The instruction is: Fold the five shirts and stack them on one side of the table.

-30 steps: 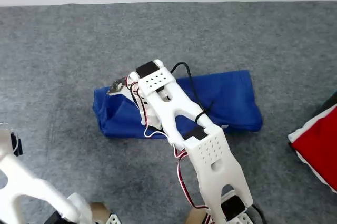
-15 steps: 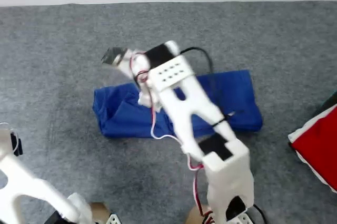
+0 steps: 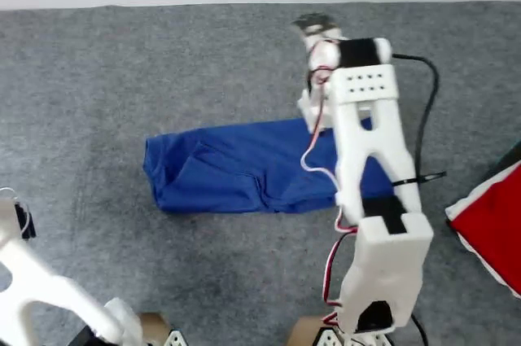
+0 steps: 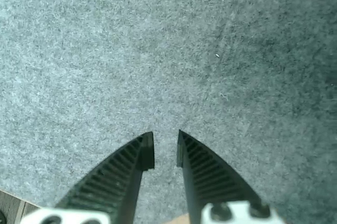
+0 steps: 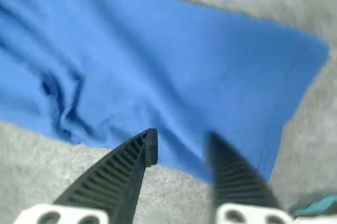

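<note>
Two garments lie on the grey carpet-like table cover (image 3: 98, 77). The folded blue shirt (image 3: 228, 171) of soft cloth rests as a long, rumpled band near the middle of the table, its left end bunched into creases. Its right end is hidden under the white plastic links of the right arm (image 3: 370, 151), so the outline there cannot be followed from the high view. In the right wrist view the blue shirt (image 5: 174, 60) spreads wide, with one square corner flat on the cover and a knot of wrinkles toward the other side. The cloth is smeared there and its seams are hard to read. The red shirt (image 3: 492, 228), edged in white and a dark colour, sits well apart at the table's right edge. It is cut off by the frame, so whether it is folded cannot be told.

The right gripper (image 3: 313, 26) stands above the blue shirt, near its edge, and is blurred in the high view. From its own camera the right gripper (image 5: 181, 147) has its two black ribbed fingers spread, released, with nothing between them and the shirt beneath.

The left arm (image 3: 32, 281) sits at the near left corner, partly out of frame. The left gripper (image 4: 165, 151) hangs over grey cover, its fingers parted by a narrow gap and grasping nothing. A strip of brown wood (image 4: 8, 203) shows at one corner there. A teal scrap (image 5: 316, 203) at the edge of the right wrist view is too cropped to identify.
</note>
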`<move>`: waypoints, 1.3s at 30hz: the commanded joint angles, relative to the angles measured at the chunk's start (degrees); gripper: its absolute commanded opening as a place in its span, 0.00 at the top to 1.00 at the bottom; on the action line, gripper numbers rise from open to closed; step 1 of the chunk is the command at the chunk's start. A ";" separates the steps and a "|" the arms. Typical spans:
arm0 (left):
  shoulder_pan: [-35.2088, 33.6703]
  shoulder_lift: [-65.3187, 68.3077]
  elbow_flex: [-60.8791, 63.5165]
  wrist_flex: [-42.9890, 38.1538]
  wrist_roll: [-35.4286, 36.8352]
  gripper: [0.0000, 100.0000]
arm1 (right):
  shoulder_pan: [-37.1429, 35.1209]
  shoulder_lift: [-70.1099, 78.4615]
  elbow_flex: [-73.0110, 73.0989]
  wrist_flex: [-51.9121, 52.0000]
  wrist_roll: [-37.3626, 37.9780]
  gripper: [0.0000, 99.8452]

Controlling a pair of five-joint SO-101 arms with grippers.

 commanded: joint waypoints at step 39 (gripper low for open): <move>0.44 -1.23 -1.98 0.62 -2.73 0.91 | 9.54 24.75 -0.44 -10.77 -7.30 0.73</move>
